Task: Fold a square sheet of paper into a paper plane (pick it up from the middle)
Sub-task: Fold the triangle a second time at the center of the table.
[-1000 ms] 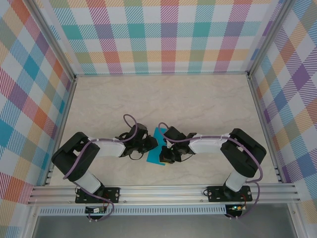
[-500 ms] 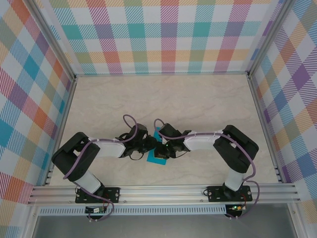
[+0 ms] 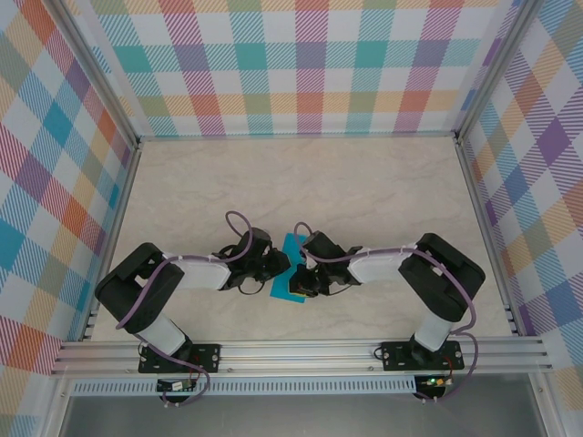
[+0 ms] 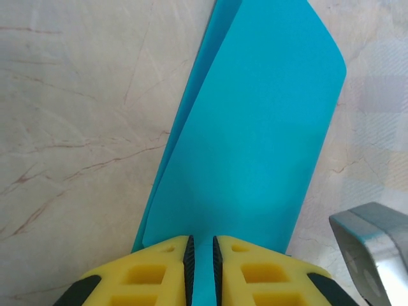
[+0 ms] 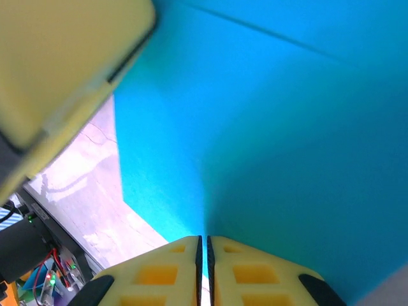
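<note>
The thin teal-blue sheet of paper (image 3: pixel 281 291), doubled over into a narrow strip with its upper layer bowing loosely above the lower one, sits at the near middle of the pale marbled bench (image 3: pixel 346 182), between the two arms. The left jaws are nearly closed, their yellow fingers (image 4: pixel 150 271) pressing down on the strip partway along its length. The right jaws are likewise almost shut, sliding over the same sheet to press the fold.

L gripper (image 4: pixel 201 245) & R gripper (image 5: pixel 204 245) pinched tight, tips facing, arms bent inward.
</note>
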Motion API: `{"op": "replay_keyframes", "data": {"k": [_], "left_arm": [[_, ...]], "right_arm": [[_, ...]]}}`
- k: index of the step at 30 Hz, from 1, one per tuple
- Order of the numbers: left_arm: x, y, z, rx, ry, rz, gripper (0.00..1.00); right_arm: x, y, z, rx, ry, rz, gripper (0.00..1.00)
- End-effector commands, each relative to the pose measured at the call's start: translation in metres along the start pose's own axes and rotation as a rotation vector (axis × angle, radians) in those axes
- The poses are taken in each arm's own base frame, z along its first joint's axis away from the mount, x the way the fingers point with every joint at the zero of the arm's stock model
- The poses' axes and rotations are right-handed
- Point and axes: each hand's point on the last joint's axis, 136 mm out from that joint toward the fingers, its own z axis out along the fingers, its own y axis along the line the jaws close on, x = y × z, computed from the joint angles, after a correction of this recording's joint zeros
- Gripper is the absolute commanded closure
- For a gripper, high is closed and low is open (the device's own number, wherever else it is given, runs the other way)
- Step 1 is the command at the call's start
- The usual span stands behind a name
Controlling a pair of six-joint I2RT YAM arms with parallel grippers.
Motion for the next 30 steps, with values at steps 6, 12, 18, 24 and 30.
{"op": "replay_keyframes", "data": {"k": [6,12,18,24,30], "left_arm": [[0.013,0.040,0.000,-0.132,0.005,-0.036,0.82],[0.012,0.040,0.001,-0.134,0.007,-0.036,0.82],[0.012,0.037,0.001,-0.125,0.013,-0.033,0.82],[0.013,0.036,-0.001,-0.118,0.014,-0.030,0.81],[0.014,0.034,0.001,-0.115,0.023,-0.028,0.81]], "right_arm": [[0.034,-0.037,-0.007,0.035,0.058,0.048,0.85],[0.047,-0.047,-0.009,0.064,0.109,0.011,0.84],[0.043,-0.039,-0.021,0.055,0.073,0.016,0.84],[0.008,0.007,-0.043,-0.017,-0.090,-0.039,0.83],[-0.002,0.010,-0.013,-0.033,-0.042,0.005,0.85]]}}
